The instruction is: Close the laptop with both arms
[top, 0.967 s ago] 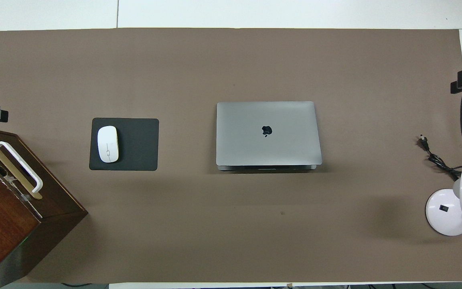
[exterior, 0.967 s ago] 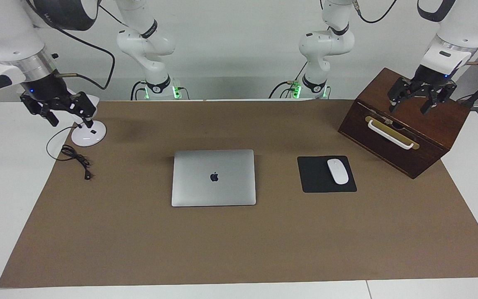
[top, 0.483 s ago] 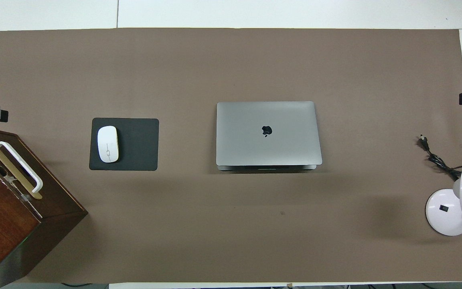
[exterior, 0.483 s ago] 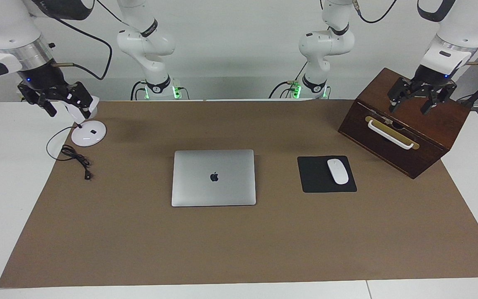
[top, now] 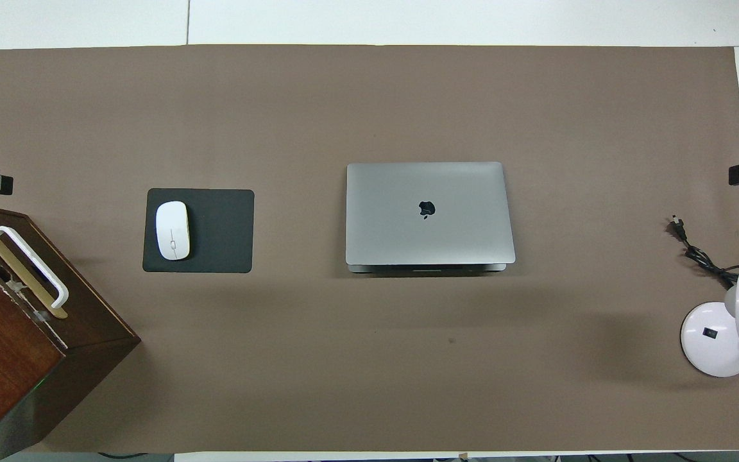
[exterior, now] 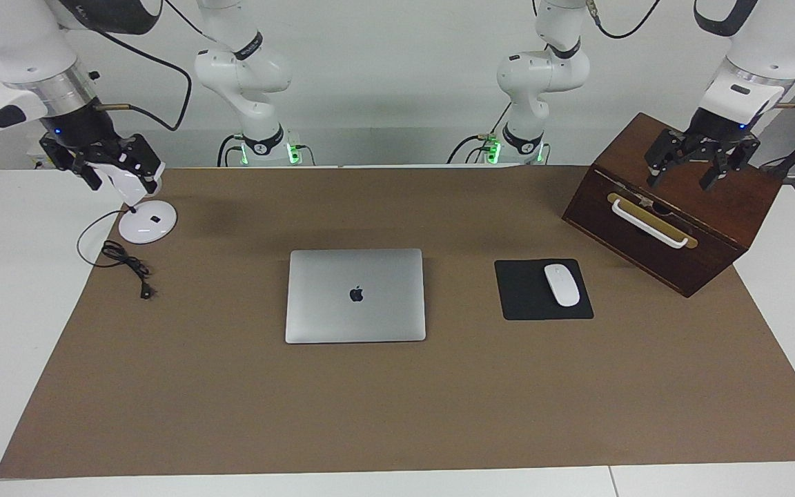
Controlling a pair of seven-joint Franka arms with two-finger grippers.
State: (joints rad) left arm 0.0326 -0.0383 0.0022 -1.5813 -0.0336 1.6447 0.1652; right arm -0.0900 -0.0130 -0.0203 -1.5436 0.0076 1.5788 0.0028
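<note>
brown mat (exterior: 397, 400) covers most of the white table (exterior: 11, 310). two white arms come in from the robots' end, both raised, neither touching anything. wooden box (exterior: 673, 207) with a white handle sits at the left arm's end of the table, tilted corner-on. laptop (exterior: 355, 295) lies shut and flat mid-mat, apple logo up, about centred between the two arms' ends; in the overhead view (top: 428, 213) a thin dark line shows along its edge nearer the robots. black mouse pad (exterior: 542, 290) lies beside the laptop toward the left arm's end, apart from it, with a white mouse (exterior: 562, 284) on it. white desk lamp (exterior: 147, 222) stands at the right arm's end, its black cord (exterior: 125, 262) looped on the mat. left gripper (exterior: 686, 178) hangs over the wooden box, fingers spread wide, empty. right gripper (exterior: 109, 178) hangs in front of the lamp, not above its head, fingers spread wide, holding nothing.
</note>
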